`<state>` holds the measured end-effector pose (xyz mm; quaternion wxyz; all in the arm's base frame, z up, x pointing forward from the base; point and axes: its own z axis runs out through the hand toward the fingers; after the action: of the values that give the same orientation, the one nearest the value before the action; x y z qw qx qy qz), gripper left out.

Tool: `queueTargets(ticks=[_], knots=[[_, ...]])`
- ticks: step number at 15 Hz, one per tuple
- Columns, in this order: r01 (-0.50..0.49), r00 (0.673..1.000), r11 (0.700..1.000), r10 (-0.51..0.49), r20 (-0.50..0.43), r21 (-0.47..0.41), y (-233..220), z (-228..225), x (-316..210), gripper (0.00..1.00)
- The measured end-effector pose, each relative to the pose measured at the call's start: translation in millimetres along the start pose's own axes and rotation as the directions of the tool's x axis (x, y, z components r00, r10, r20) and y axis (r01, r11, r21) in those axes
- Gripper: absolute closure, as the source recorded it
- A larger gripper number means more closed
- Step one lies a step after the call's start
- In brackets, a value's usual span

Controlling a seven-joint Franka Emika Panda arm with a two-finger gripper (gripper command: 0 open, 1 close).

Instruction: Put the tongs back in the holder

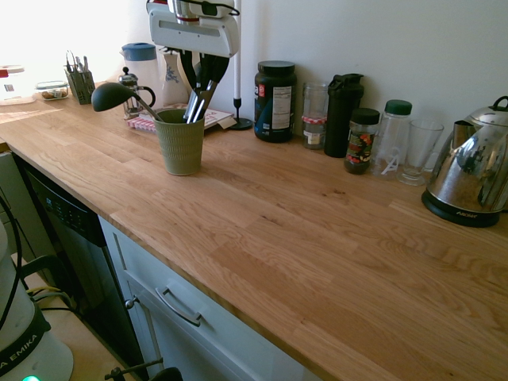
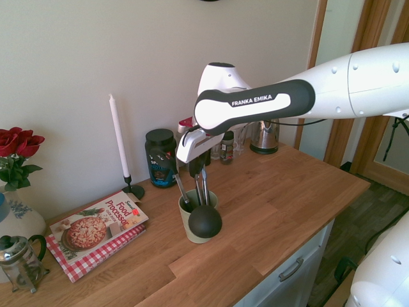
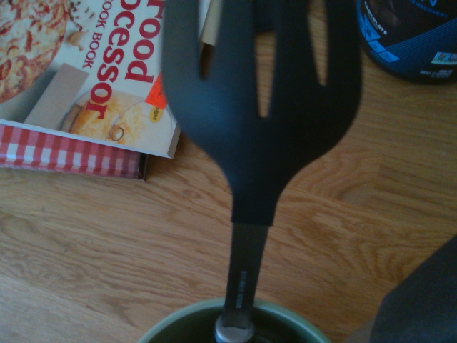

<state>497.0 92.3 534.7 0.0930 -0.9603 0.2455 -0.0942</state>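
Placing looks all but done: the tongs point(image 1: 204, 103) appear to stand in the holder point(image 1: 181, 147), between the tabletop's point(image 1: 317, 238) front and wall edges, directly below the end effector point(image 1: 206, 67), whose grip I cannot tell; next, release fully, then lift clear

Partly hidden or cut off around the green ribbed utensil cup point(image 1: 181, 147).

The gripper's fingertips cannot be told from the dark utensil heads point(image 1: 208, 70) crowded above the cup; which of the metal shafts point(image 1: 196, 106) belong to the tongs is unclear, and their lower ends are hidden inside the cup. In the wrist view, the slotted black turner point(image 3: 264, 128) is cut off at the picture's edge, as are the cookbook point(image 3: 93, 71), the black tub point(image 3: 414, 36) and the cup, while a dark shape point(image 3: 421, 307) in a corner is too blurred to name. The first exterior view's right edge cuts off the kettle point(image 1: 472, 171).
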Motion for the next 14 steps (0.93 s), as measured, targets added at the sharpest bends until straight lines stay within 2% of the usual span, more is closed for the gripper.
queueTargets(ticks=[5,8,11,14], knots=[[0.029,0.999,0.999,-0.028,-0.028,0.028,7.1,-64.0,-24.4,0.0],[-0.069,0.996,0.996,0.065,-0.06,-0.06,32.3,-98.0,-25.8,0.0],[-0.16,0.987,0.98,0.156,-0.041,-0.121,75.3,-92.5,-7.5,0.0],[-0.209,0.976,0.964,0.215,0.022,-0.164,118.4,-54.7,-5.9,0.0]])
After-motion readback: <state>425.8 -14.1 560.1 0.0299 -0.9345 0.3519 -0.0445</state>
